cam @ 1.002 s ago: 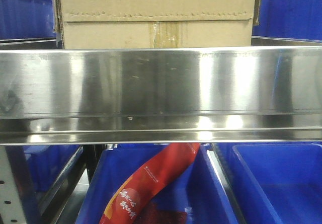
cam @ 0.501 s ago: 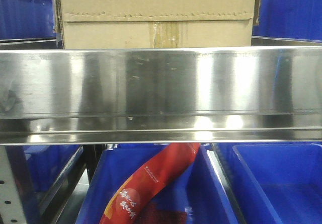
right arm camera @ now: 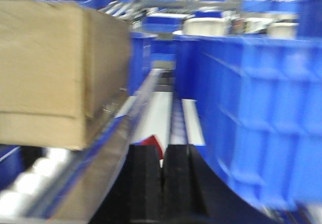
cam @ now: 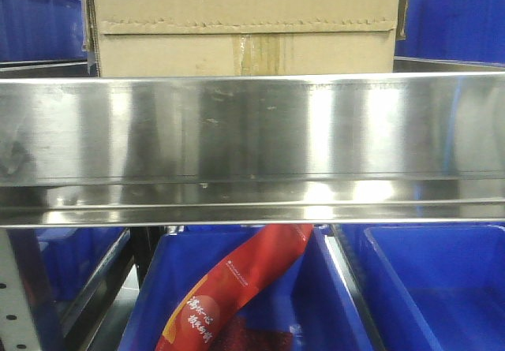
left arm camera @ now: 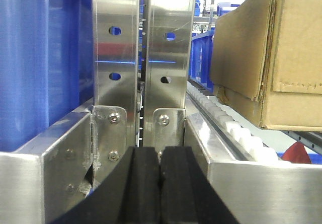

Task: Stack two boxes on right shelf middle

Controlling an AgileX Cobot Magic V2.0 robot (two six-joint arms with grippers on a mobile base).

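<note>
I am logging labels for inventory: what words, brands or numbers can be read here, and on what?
Red printed packet in the blue plastic bin: a column of white Chinese characters and a small white line, both too small to read.
Brown corrugated cardboard box: no print.
Shiny stainless-steel shelf rail: none.

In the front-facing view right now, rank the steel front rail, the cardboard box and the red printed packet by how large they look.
1. Steel front rail, spanning the full frame width.
2. Cardboard box, cropped at the top and hidden below by the rail.
3. Red printed packet, partly cut off at the bottom.

The rail is nearest, so true sizes are unsure.
</note>
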